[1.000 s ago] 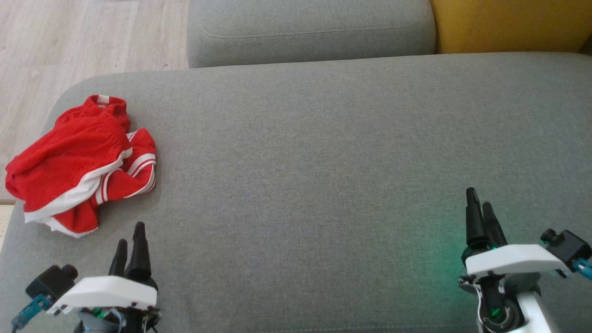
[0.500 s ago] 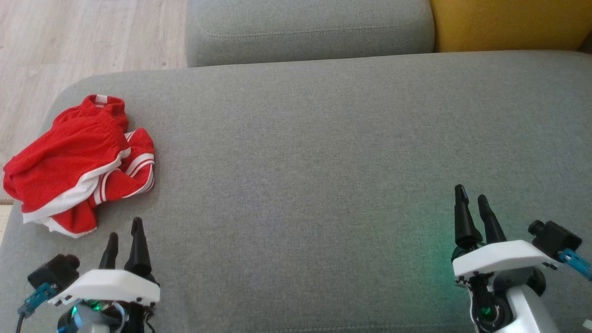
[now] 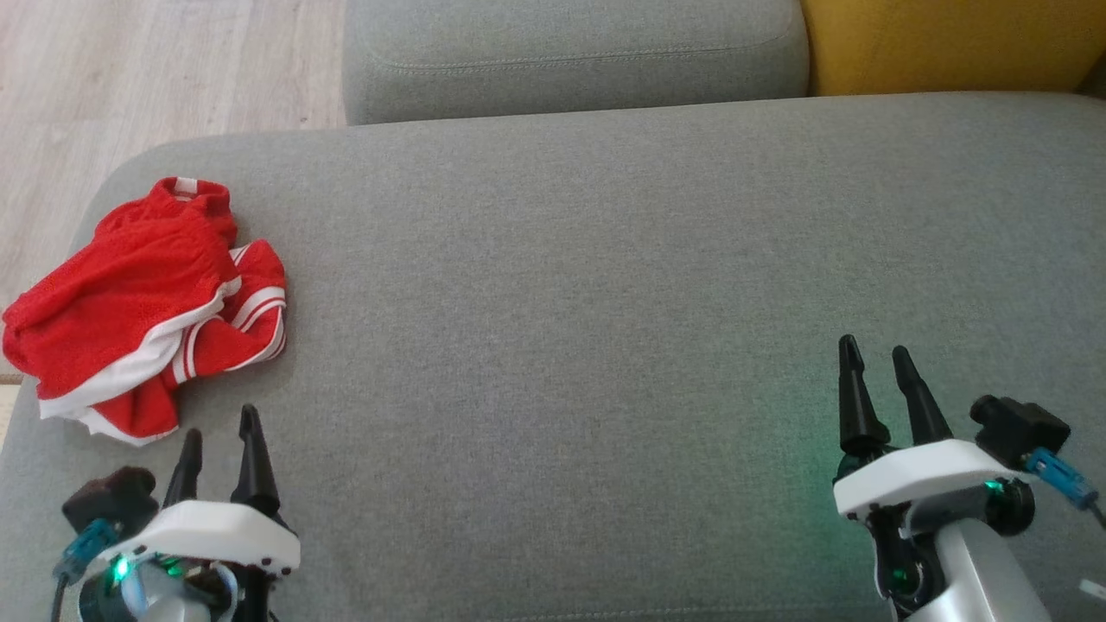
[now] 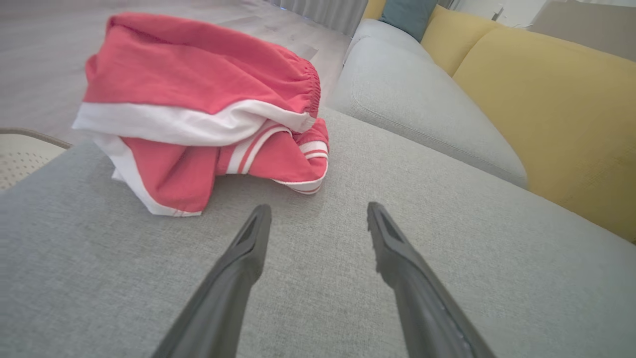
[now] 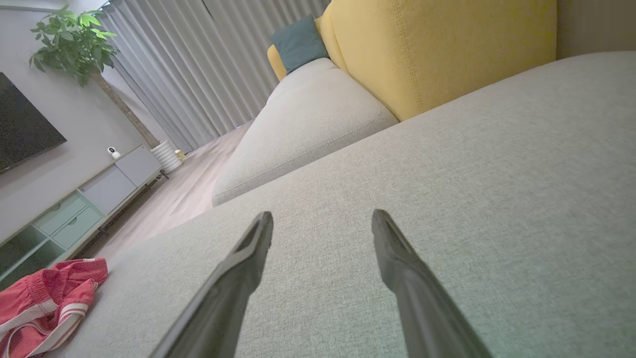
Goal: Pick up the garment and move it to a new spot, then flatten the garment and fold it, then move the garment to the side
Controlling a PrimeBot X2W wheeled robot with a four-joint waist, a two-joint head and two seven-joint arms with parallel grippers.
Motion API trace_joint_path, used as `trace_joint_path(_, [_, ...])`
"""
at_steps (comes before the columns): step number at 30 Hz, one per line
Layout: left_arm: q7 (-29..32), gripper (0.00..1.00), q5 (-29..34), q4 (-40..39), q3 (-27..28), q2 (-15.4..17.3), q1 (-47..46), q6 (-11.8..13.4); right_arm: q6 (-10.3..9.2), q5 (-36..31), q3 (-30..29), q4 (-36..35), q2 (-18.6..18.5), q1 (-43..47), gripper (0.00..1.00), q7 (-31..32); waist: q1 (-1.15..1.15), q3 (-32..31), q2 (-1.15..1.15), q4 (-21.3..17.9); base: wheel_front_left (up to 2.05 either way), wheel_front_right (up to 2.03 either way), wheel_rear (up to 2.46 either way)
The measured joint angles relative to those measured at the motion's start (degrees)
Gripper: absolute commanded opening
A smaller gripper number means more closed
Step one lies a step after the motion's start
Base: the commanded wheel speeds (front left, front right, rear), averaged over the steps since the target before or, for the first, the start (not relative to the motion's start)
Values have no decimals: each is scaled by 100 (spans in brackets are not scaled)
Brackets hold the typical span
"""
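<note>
Lying crumpled at the left end of the grey sofa seat (image 3: 562, 302), the red garment (image 3: 143, 302) with white trim is seen just ahead of the left tool (image 3: 220, 421), untouched by it. The right tool (image 3: 874, 345) is seen well apart from the garment, over the seat's right part. Both tools are spread wide open, and nothing is gripped by either.
</note>
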Motion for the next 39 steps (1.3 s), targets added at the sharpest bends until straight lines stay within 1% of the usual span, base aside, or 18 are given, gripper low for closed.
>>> trace_joint_path(11, [-169,100,761,-7,-43,29,-37,154,0,-820,0,44,7,-80,100,-197,0,-2,0,-35,0,0,0])
trace_joint_path(25, [-416,100,1727,-1,-100,92,-108,213,0,-1708,84,114,8,-219,100,-441,0,38,0,-53,0,0,0])
trace_joint_path(32, [-521,100,2210,15,-99,114,-135,307,0,-2163,100,135,8,-338,100,-555,0,51,0,-62,0,0,0])
trace_joint_path(39, [-521,100,2249,19,-87,112,-240,324,0,-2207,67,174,8,-342,100,-563,0,55,0,-46,0,0,0])
